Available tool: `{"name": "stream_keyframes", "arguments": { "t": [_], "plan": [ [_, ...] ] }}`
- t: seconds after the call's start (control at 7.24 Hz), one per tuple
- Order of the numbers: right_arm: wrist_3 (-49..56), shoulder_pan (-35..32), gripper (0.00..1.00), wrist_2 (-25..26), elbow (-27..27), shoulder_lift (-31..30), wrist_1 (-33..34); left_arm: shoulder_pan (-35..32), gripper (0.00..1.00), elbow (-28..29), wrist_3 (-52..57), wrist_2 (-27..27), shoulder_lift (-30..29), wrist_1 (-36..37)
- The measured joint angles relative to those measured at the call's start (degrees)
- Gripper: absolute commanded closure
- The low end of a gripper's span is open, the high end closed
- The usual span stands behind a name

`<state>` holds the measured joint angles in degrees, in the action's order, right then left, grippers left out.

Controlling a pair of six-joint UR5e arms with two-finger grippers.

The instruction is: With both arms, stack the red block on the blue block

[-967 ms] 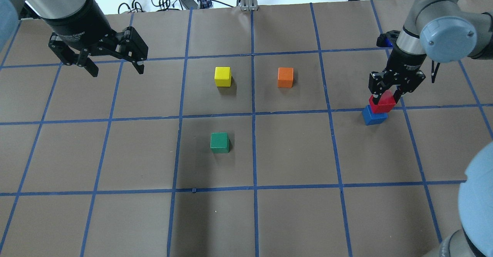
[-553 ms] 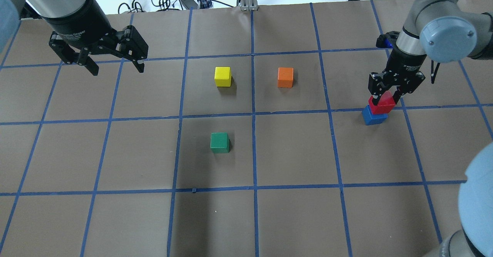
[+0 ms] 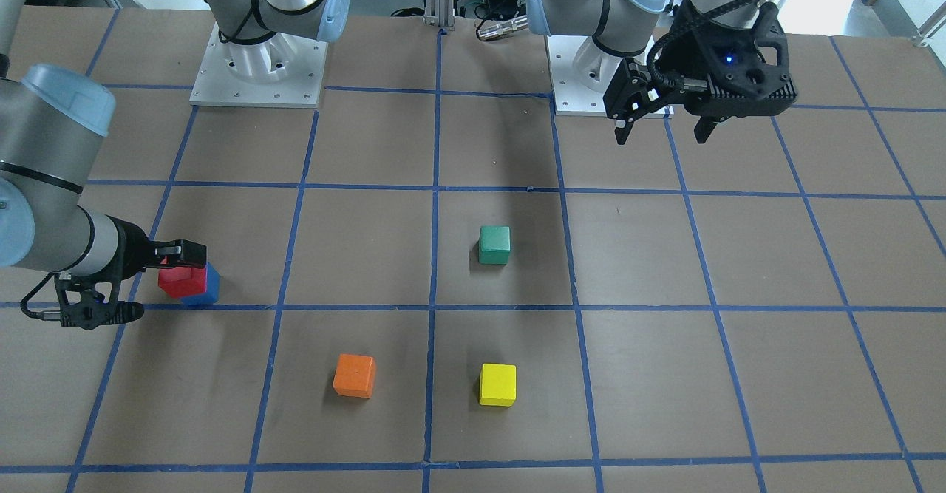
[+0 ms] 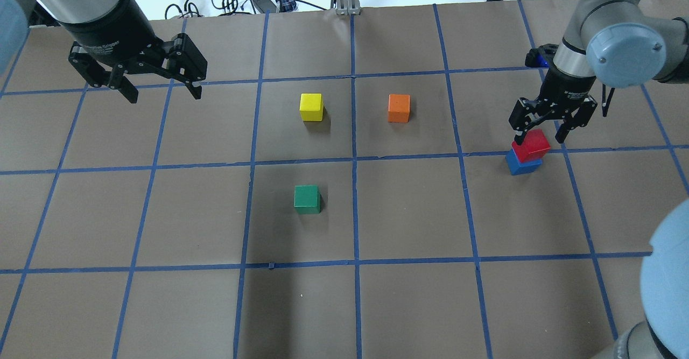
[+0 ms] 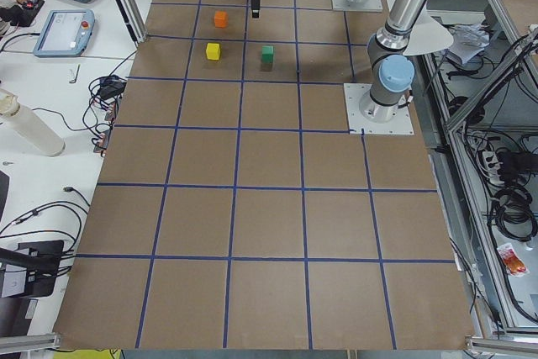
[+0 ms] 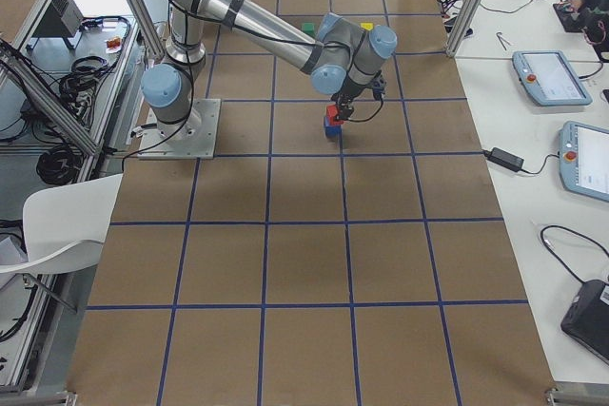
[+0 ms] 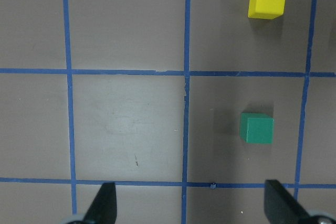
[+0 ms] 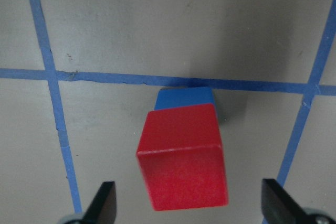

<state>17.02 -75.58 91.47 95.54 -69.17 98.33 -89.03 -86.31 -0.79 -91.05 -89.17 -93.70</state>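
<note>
The red block (image 4: 531,145) sits on top of the blue block (image 4: 522,164) at the table's right side, a little offset from it. My right gripper (image 4: 540,133) is open just above the red block, one finger on each side and clear of it. In the right wrist view the red block (image 8: 184,156) covers most of the blue block (image 8: 184,98), and both fingertips (image 8: 105,203) stand apart from it. The stack also shows in the front-facing view (image 3: 181,281). My left gripper (image 4: 163,92) is open and empty, high over the far left of the table.
A yellow cube (image 4: 311,106) and an orange cube (image 4: 399,107) stand side by side at mid-table. A green cube (image 4: 307,198) stands nearer the robot, below the yellow one. Blue tape lines grid the brown table (image 4: 409,213). Cables lie beyond the far edge.
My right gripper has opened and let go of the red block, which now rests on the blue block. The left gripper has stayed where it was.
</note>
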Motion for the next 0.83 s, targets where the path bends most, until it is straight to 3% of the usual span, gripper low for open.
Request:
{"name": "stream_keyframes", "arguments": {
  "t": [0.28, 0.83],
  "plan": [
    [-0.05, -0.08, 0.00, 0.09, -0.27, -0.68, -0.23, 0.00, 0.00, 0.00, 0.00, 0.00, 0.02, 0.01],
    [-2.73, -4.98, 0.00, -0.02, -1.69, -9.11, -1.14, 0.00, 0.00, 0.04, 0.00, 0.02, -0.02, 0.24]
  ]
}}
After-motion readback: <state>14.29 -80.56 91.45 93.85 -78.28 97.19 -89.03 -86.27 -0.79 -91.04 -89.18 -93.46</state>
